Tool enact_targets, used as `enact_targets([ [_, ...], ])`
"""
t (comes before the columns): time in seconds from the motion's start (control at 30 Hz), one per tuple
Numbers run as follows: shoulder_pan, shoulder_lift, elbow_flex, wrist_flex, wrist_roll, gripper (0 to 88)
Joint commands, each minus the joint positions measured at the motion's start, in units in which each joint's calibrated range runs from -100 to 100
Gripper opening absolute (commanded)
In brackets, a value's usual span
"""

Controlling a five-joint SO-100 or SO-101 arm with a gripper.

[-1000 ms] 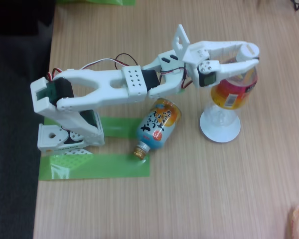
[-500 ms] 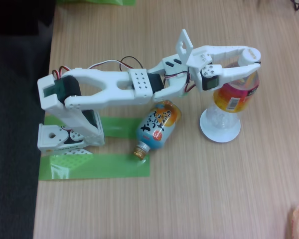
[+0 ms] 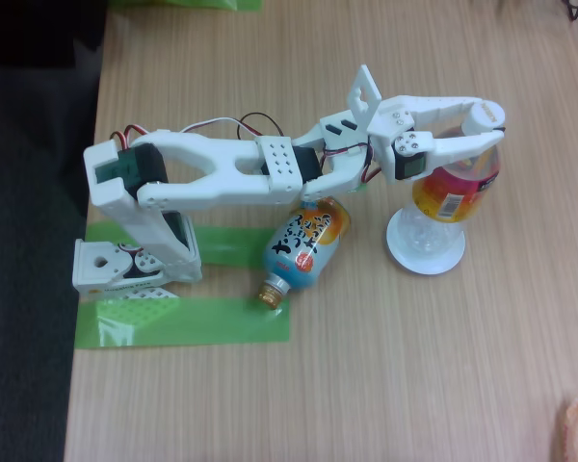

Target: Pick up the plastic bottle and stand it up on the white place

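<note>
Gripper: the gripper [image 3: 494, 123] was seen clenched around the neck of the bottle [image 3: 451, 189], just under its white cap, in the fixed view.
Bottle: it was held upright, its clear base resting on the plate [image 3: 425, 252], with the red, orange and yellow label above.
Plate: it was set on the wooden table [image 3: 366, 385], right of the arm.
Can: the blue-and-orange can [image 3: 305, 245] was laid on its side, just beside the plate's left, under the arm.
Tape: green tape [image 3: 183, 322] was stuck by the arm's base.
</note>
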State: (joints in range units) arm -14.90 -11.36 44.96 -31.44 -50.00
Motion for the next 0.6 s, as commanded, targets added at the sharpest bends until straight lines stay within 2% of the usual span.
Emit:
enact_targets([
  [0.0, 0.4, 0.3, -0.2, -1.0, 0.4, 5.8],
  [0.27, 0.5, 0.6, -0.1, -1.0, 0.4, 7.5],
  [0.47, 0.5, 0.6, 0.1, -1.0, 0.4, 21.0],
  [0.57, 0.5, 0.6, 0.8, -1.0, 0.4, 24.7],
])
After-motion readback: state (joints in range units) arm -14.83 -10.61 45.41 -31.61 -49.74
